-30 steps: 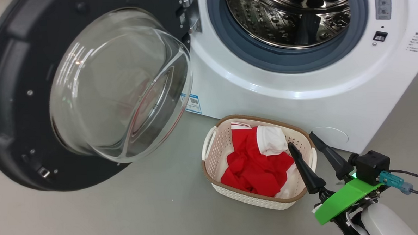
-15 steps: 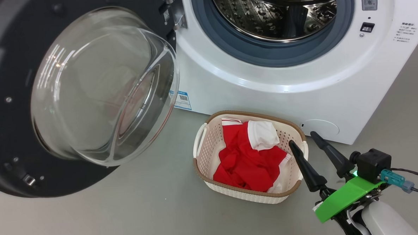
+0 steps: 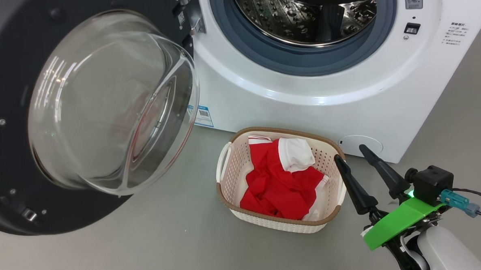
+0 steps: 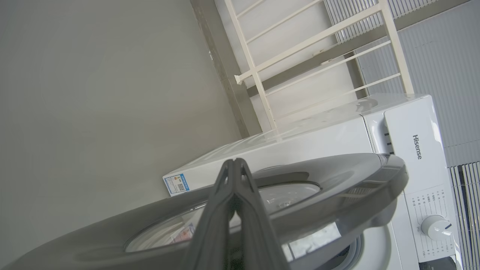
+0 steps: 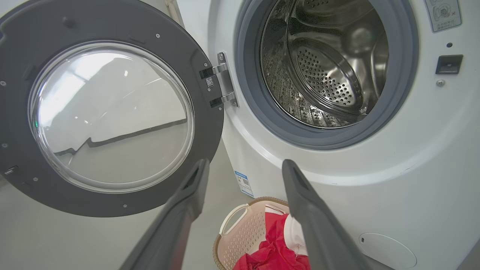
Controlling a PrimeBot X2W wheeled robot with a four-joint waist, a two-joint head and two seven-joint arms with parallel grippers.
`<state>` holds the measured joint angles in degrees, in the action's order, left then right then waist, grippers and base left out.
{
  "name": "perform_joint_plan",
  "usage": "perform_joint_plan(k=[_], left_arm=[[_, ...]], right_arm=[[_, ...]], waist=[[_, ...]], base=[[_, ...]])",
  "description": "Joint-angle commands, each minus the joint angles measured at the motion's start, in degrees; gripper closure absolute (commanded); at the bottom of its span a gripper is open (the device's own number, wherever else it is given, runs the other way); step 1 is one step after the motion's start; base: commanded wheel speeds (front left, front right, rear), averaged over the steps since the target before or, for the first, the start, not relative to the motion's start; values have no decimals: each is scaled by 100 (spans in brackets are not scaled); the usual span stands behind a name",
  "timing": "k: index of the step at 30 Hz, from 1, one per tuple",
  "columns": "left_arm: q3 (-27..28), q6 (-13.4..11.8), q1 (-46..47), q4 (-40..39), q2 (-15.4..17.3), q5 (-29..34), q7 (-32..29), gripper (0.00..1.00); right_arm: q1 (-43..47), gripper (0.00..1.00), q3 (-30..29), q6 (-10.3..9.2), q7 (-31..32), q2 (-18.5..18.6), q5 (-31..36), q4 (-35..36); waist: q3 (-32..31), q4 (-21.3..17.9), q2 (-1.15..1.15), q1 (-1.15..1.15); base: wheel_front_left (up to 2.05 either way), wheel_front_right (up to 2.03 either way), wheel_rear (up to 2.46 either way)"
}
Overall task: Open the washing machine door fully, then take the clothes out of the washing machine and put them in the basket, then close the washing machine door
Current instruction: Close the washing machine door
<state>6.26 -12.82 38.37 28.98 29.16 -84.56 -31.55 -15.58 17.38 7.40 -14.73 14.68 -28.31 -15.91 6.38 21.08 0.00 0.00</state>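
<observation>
So the big round glossy black washing machine door [image 3: 4, 121] with the bulging clear glass bowl window hangs wide open on its hinge, off to the left of the white front-loading washing machine [image 3: 304, 104], and you can look straight into the perforated steel drum [image 3: 304, 14] ringed by the grey-blue rubber gasket [image 3: 302, 65]. The bright red clothes with white sleeves and trim [image 3: 279, 186] sit bunched up inside the small cream-white perforated plastic basket with the brown woven-look rim [image 3: 277, 226]. It stands on the grey floor [image 3: 148, 244] right in front of the machine, between the small blue label sticker [image 3: 203, 116] and the round white cap [image 3: 360, 144]. The right hand [image 3: 350, 152] is at the basket's right end, its long dark fingers spread apart and gripping nothing. The left hand [image 4: 234, 165] has its fingers pressed tight together, empty, pointing along the door's outer face, and honestly I can't tell if it touches it
</observation>
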Motion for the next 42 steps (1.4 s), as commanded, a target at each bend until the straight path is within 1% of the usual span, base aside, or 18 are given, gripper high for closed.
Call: perform_joint_plan(k=[1,11,12,15,16,17,18,31,42], left_arm=[[81,53,79,-212,370,-13,-140,100],[-217,81,-277,-814,390,-129,-849,100],[-256,62,-374,-1004,371,-189,-990,100],[-285,-20,-506,-1318,310,-307,-1171,100],[-285,-20,-506,-1318,310,-307,-1171,100],[-323,-62,-584,-1532,296,-341,-1268,100],[-323,-62,-584,-1532,296,-341,-1268,100],[-623,-355,-932,-2737,69,-477,-1629,100],[-860,-610,-1150,-3508,-158,-446,-1647,100]], right_arm=[[-78,0,53,9,-27,-16,40,138],[-52,0,33,9,-27,-62,40,133],[-41,0,29,9,-27,-71,39,130],[-25,0,25,9,-27,-89,34,123],[-25,0,25,9,-27,-89,34,123],[-16,0,24,9,-27,-99,32,122],[-16,0,24,9,-27,-99,32,122],[28,0,43,9,-27,-120,16,140],[30,0,73,9,-27,-155,12,133]], waist=[[-25,4,0,0],[-135,42,0,0],[-165,43,0,0],[-200,35,0,0],[-200,35,0,0],[-219,27,0,0],[-219,27,0,0],[-292,-155,0,0],[-312,-522,0,0]], base=[[0,0,0],[0,0,0],[0,0,0],[0,0,0],[0,0,0],[0,0,0],[0,0,0],[0,0,0],[0,0,0]])
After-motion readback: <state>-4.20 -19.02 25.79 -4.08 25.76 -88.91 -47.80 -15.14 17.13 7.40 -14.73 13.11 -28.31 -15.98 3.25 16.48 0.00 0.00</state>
